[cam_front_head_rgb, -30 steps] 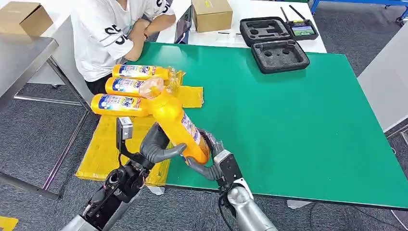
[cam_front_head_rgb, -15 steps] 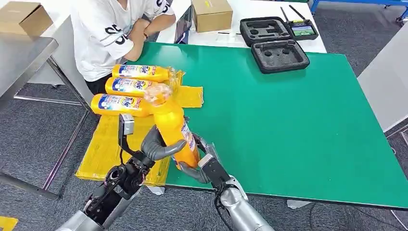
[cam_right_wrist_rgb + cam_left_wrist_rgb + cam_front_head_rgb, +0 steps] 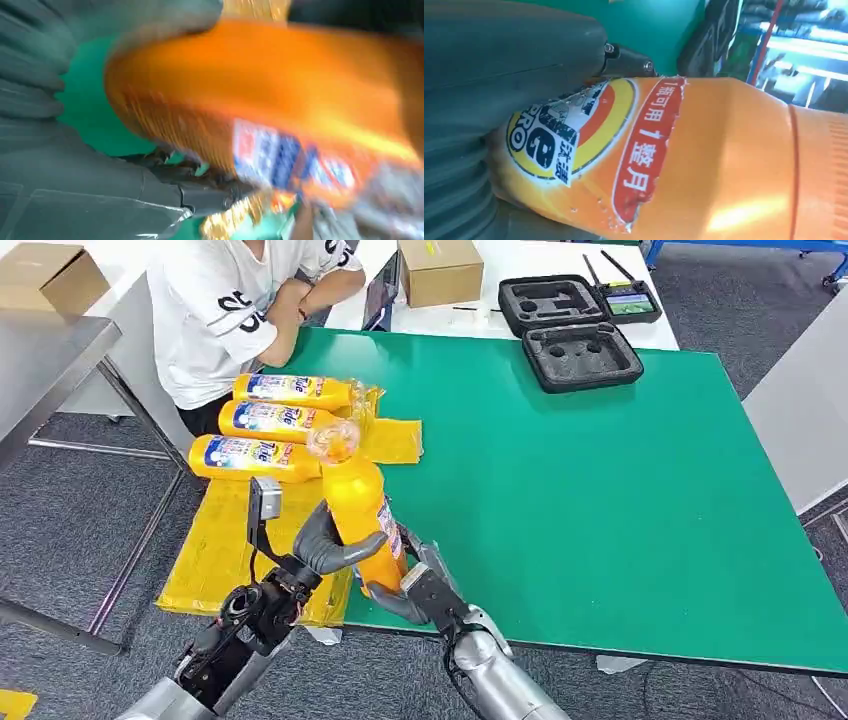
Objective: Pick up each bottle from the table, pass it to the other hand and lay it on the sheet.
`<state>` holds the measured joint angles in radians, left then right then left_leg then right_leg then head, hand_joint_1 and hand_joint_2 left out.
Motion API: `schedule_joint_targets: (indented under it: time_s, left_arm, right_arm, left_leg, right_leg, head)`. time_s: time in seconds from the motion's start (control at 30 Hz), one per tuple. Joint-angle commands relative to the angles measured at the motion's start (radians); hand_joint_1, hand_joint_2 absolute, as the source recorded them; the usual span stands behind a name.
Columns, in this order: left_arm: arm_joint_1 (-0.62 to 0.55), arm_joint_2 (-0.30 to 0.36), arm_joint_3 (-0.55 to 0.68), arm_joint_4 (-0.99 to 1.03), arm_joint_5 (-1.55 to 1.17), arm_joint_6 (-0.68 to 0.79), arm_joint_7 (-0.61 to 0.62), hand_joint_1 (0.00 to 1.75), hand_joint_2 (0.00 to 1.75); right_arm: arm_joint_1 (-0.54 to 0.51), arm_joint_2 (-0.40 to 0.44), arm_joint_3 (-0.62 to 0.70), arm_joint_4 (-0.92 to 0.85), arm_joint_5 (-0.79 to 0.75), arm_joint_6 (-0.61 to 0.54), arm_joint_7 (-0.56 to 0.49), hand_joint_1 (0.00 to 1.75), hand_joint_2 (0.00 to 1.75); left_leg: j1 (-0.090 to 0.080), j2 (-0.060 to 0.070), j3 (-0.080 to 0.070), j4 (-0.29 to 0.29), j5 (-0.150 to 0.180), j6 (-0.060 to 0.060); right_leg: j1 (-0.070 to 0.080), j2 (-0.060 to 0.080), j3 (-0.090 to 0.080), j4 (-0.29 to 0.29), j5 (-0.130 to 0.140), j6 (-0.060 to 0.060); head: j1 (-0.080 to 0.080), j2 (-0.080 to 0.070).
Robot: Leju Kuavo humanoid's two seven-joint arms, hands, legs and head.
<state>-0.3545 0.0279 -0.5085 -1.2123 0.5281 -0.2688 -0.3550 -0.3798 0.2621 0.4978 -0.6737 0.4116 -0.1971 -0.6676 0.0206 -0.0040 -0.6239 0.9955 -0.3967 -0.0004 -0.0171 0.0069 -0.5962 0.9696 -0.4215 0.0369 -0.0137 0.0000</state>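
An orange bottle (image 3: 362, 508) stands almost upright above the near left edge of the green table (image 3: 620, 490), clear cap up. My left hand (image 3: 325, 545) grips its middle from the left, thumb across the front. My right hand (image 3: 415, 590) holds its base from below and the right. The left wrist view shows the bottle's label (image 3: 704, 160) pressed against my left hand (image 3: 499, 75). In the blurred right wrist view the bottle (image 3: 280, 110) lies between the thumb and fingers of my right hand (image 3: 75, 150). Three more bottles (image 3: 270, 420) lie side by side on the far end of the yellow sheet (image 3: 215, 550).
A person in a white shirt (image 3: 225, 310) sits at the table's far left corner, just behind the sheet. A black foam case (image 3: 580, 355), a controller (image 3: 630, 302) and a cardboard box (image 3: 440, 268) stand at the back. A grey side table (image 3: 45, 360) is at the left.
The bottle has swung from a lean to nearly upright and shifted left toward the sheet. My right hand moved left with its base; my left hand barely moved.
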Motion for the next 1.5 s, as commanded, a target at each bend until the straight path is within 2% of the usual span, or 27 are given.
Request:
schedule_joint_targets:
  time_s: [0.03,0.07,0.13,0.2,0.4,0.47,0.5,0.6,0.67,0.77,0.83,0.87,0.9,0.93,1.03,1.17,1.2,1.37,1.5]
  left_arm:
    - [-0.008,-0.004,0.072,-0.075,-0.212,0.257,-0.107,1.75,1.75]
    - [-0.002,-0.003,0.087,-0.087,-0.248,0.293,-0.121,1.75,1.75]
    - [0.016,0.001,0.133,-0.121,-0.356,0.420,-0.164,1.75,1.75]
    - [0.023,0.006,0.155,-0.137,-0.396,0.451,-0.175,1.75,1.75]
    - [0.021,-0.001,0.152,-0.129,-0.399,0.449,-0.175,1.75,1.75]
    - [0.021,-0.001,0.152,-0.129,-0.399,0.449,-0.175,1.75,1.75]
    - [0.018,-0.003,0.160,-0.128,-0.430,0.491,-0.188,1.75,1.75]
    - [0.003,0.014,0.184,-0.111,-0.591,0.662,-0.221,1.75,1.75]
    - [-0.001,0.056,0.196,-0.096,-0.761,0.761,-0.197,1.75,1.75]
    - [-0.023,0.138,0.192,-0.040,-1.022,0.709,-0.064,1.75,1.75]
    - [-0.030,0.159,0.187,0.023,-1.117,0.632,-0.017,1.75,1.75]
    - [-0.031,0.159,0.187,0.053,-1.128,0.621,-0.017,1.75,1.75]
    - [-0.044,0.183,0.144,0.096,-1.210,0.594,0.016,1.75,1.75]
    - [-0.054,0.187,0.129,0.133,-1.243,0.583,0.031,1.75,1.75]
    - [-0.089,0.194,0.072,0.217,-1.349,0.521,0.077,1.75,1.75]
    - [-0.089,0.194,0.072,0.217,-1.349,0.521,0.077,1.75,1.75]
    - [-0.091,0.183,0.072,0.219,-1.354,0.509,0.091,1.75,1.75]
    - [-0.100,0.217,0.031,0.228,-1.469,0.404,0.154,1.75,1.75]
    - [-0.085,0.211,0.041,0.201,-1.472,0.359,0.126,1.75,1.75]
  right_arm:
    - [0.020,-0.017,0.022,-0.062,-0.005,-0.072,0.010,0.00,0.00]
    - [0.030,-0.023,0.023,-0.105,-0.008,-0.088,0.012,0.00,0.00]
    - [0.060,-0.040,0.026,-0.251,-0.021,-0.144,0.008,0.00,0.00]
    - [0.077,-0.059,0.041,-0.363,-0.034,-0.149,0.039,0.00,0.00]
    - [0.077,-0.062,0.047,-0.350,-0.039,-0.152,0.040,0.00,0.00]
    - [0.077,-0.062,0.047,-0.350,-0.039,-0.152,0.040,0.00,0.00]
    - [0.077,-0.057,0.042,-0.364,-0.037,-0.202,0.002,0.00,0.00]
    - [0.107,-0.074,0.076,-0.494,-0.071,-0.267,-0.026,0.00,0.00]
    - [0.151,-0.095,0.110,-0.597,-0.101,-0.302,-0.031,0.00,0.00]
    - [0.186,-0.157,0.185,-0.796,-0.219,-0.400,-0.031,0.00,0.00]
    - [0.195,-0.178,0.195,-0.912,-0.288,-0.450,-0.031,0.00,0.00]
    - [0.201,-0.180,0.185,-0.937,-0.299,-0.452,-0.031,0.00,0.00]
    - [0.200,-0.181,0.173,-0.948,-0.307,-0.450,-0.031,0.00,0.00]
    - [0.198,-0.177,0.158,-0.943,-0.317,-0.430,-0.031,0.00,1.75]
    - [0.173,-0.153,0.117,-0.896,-0.321,-0.376,-0.031,0.00,1.75]
    - [0.173,-0.153,0.117,-0.896,-0.321,-0.376,-0.031,0.00,1.75]
    - [0.168,-0.145,0.112,-0.878,-0.323,-0.370,-0.031,0.00,1.75]
    - [0.166,-0.141,0.097,-0.832,-0.330,-0.338,-0.031,0.00,1.75]
    - [0.149,-0.142,0.098,-0.808,-0.317,-0.331,-0.031,0.00,1.75]
  left_leg:
    - [0.000,0.000,0.003,0.000,-0.002,0.001]
    - [0.000,0.000,0.006,0.001,-0.004,0.001]
    - [0.000,0.001,0.002,0.001,-0.002,0.001]
    - [0.000,0.001,0.002,0.002,-0.003,0.001]
    - [0.000,0.000,0.002,0.000,-0.001,0.001]
    - [0.000,-0.001,0.007,0.001,-0.004,0.002]
    - [0.000,-0.001,0.002,0.000,-0.001,0.001]
    - [0.000,0.000,0.004,0.001,-0.003,0.001]
    - [0.000,0.000,0.003,0.001,-0.002,0.001]
    - [0.000,0.000,0.005,0.000,-0.003,0.001]
    - [0.001,0.000,0.008,0.001,-0.005,0.001]
    - [0.000,-0.001,0.004,0.000,-0.002,0.001]
    - [0.000,0.000,0.006,0.001,-0.004,0.001]
    - [0.000,0.000,0.005,0.000,-0.002,0.001]
    - [0.000,0.000,0.007,-0.001,-0.003,0.001]
    - [0.000,0.001,0.003,-0.001,-0.001,0.000]
    - [0.000,0.000,0.005,0.000,-0.002,0.001]
    - [0.000,0.001,0.005,-0.001,-0.002,0.001]
    - [0.001,0.001,0.007,0.000,-0.003,0.001]
  right_leg:
    - [0.001,-0.001,0.004,0.000,-0.002,-0.001]
    - [0.001,-0.002,0.007,0.001,-0.004,-0.002]
    - [0.001,0.000,0.002,0.000,-0.002,-0.001]
    - [0.001,0.000,0.003,0.001,-0.002,-0.002]
    - [0.001,-0.001,0.003,-0.001,-0.001,-0.001]
    - [0.001,-0.002,0.009,0.000,-0.004,-0.002]
    - [0.001,-0.001,0.003,-0.001,-0.001,-0.001]
    - [0.001,-0.001,0.005,0.000,-0.003,-0.002]
    - [0.001,-0.001,0.004,0.001,-0.002,-0.002]
    - [0.001,-0.001,0.005,0.000,-0.003,-0.002]
    - [0.002,-0.001,0.008,0.001,-0.005,-0.003]
    - [0.001,-0.001,0.004,0.000,-0.002,-0.002]
    - [0.001,-0.001,0.006,0.002,-0.004,-0.002]
    - [0.000,-0.001,0.005,0.000,-0.003,-0.002]
    - [0.001,-0.001,0.007,0.000,-0.003,-0.002]
    - [0.001,0.002,0.002,0.000,-0.001,-0.001]
    - [0.001,0.000,0.005,0.000,-0.002,-0.002]
    - [0.001,0.002,0.005,-0.001,-0.002,-0.002]
    - [0.001,0.002,0.006,-0.001,-0.003,-0.003]
  head:
    - [0.001,0.000]
    - [0.000,0.000]
    - [0.000,0.000]
    - [0.001,0.000]
    - [0.001,0.000]
    - [0.001,0.000]
    - [0.001,0.000]
    - [0.001,0.000]
    - [0.001,0.000]
    - [0.000,0.000]
    - [0.000,0.000]
    - [0.001,0.000]
    - [0.001,0.000]
    - [0.001,0.000]
    - [0.000,0.000]
    - [0.000,0.000]
    - [0.001,0.000]
    - [0.001,0.000]
    - [0.001,0.000]
